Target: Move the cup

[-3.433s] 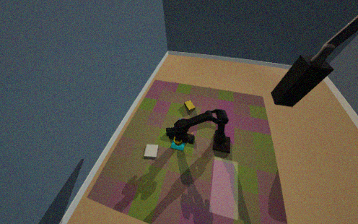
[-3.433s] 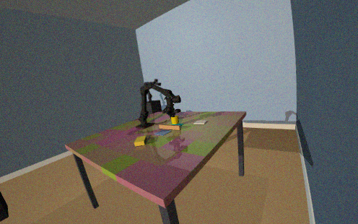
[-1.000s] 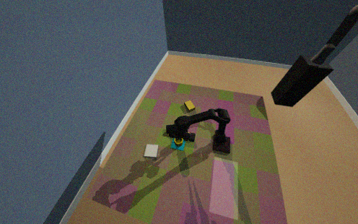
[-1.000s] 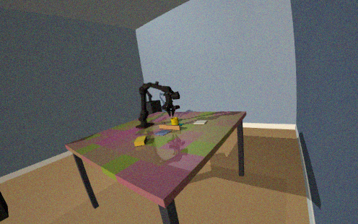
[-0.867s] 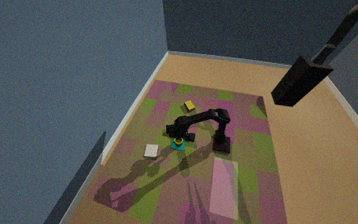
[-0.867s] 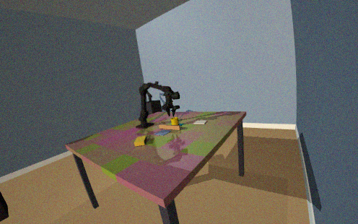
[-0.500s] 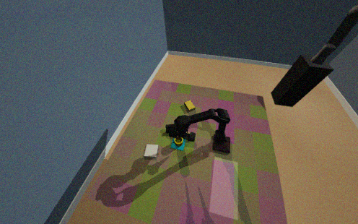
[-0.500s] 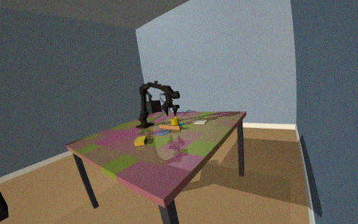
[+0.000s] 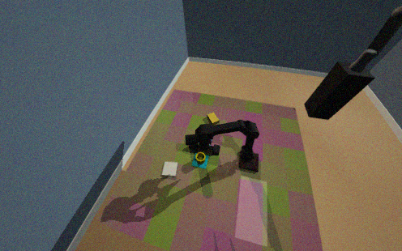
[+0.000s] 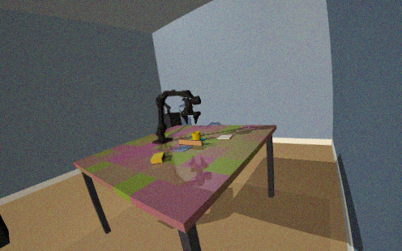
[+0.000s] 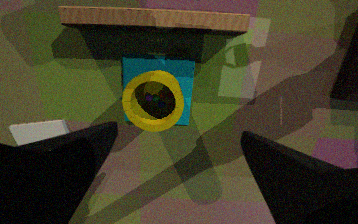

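Note:
A yellow cup (image 9: 200,157) (image 10: 196,136) (image 11: 128,102) stands upright on the teal pad (image 9: 199,165) (image 10: 203,139) (image 11: 140,65). Small dark marbles (image 11: 156,99) show inside it in the wrist view. My gripper (image 10: 191,122) (image 11: 180,132) is wide open and empty, above the cup and clear of it. In the wrist view the cup lies beyond the fingertips, nearer the left one. A flat blue pad (image 10: 183,149) lies on the other side of the wooden bar (image 10: 190,142) (image 11: 155,18); the arm hides it in the top view.
The bar stands close beside the teal pad. A white tile (image 9: 170,169) (image 10: 224,137) (image 11: 37,132) lies on the far side of the teal pad from my base. A yellow block (image 9: 213,118) (image 10: 157,158) lies beyond the blue pad. A dark box-shaped object (image 9: 336,93) hangs at upper right in the top view.

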You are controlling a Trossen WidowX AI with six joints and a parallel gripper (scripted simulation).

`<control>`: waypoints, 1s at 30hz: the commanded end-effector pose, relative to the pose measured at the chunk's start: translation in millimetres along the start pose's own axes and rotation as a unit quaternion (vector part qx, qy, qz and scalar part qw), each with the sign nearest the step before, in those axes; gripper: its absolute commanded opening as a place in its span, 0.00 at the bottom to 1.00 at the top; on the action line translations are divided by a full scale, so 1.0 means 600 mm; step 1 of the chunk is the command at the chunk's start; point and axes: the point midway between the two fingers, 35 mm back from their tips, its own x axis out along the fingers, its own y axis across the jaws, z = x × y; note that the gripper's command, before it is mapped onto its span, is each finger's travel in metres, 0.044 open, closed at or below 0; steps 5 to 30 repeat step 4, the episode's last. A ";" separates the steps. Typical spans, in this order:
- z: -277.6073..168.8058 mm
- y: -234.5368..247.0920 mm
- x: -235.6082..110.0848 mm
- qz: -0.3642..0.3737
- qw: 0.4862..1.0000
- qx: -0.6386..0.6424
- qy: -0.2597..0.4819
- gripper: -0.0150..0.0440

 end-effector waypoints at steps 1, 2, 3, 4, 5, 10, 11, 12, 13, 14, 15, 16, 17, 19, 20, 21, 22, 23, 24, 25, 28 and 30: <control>0.000 0.000 -0.016 0.003 1.000 0.000 0.002 1.00; 0.001 0.000 -0.016 0.003 1.000 0.000 0.002 1.00; 0.001 0.000 -0.016 0.003 1.000 0.000 0.002 1.00; 0.001 0.000 -0.009 0.002 1.000 0.001 0.001 1.00; 0.001 0.000 -0.009 0.002 1.000 0.001 0.001 1.00; 0.001 0.000 -0.009 0.002 1.000 0.001 0.001 1.00; 0.001 0.000 -0.009 0.002 1.000 0.001 0.001 1.00; 0.001 0.000 -0.009 0.002 1.000 0.001 0.001 1.00; 0.001 0.000 -0.009 0.002 1.000 0.001 0.001 1.00; 0.001 0.000 -0.009 0.002 1.000 0.001 0.001 1.00; 0.001 0.000 -0.009 0.002 1.000 0.001 0.001 1.00; 0.001 0.000 -0.009 0.002 1.000 0.001 0.001 1.00; 0.001 0.000 -0.009 0.002 1.000 0.001 0.001 1.00; 0.001 0.000 -0.009 0.002 1.000 0.001 0.001 1.00; 0.001 0.000 -0.009 0.002 1.000 0.001 0.001 1.00; 0.001 0.000 -0.009 0.002 1.000 0.001 0.001 1.00; 0.001 0.000 -0.009 0.002 1.000 0.001 0.001 1.00; 0.001 0.000 -0.009 0.002 1.000 0.001 0.001 1.00; 0.001 0.000 -0.009 0.002 1.000 0.001 0.001 1.00; 0.001 0.000 -0.009 0.002 1.000 0.001 0.001 1.00; 0.001 0.000 -0.009 0.002 1.000 0.001 0.001 1.00; 0.001 0.000 -0.009 0.002 1.000 0.001 0.001 1.00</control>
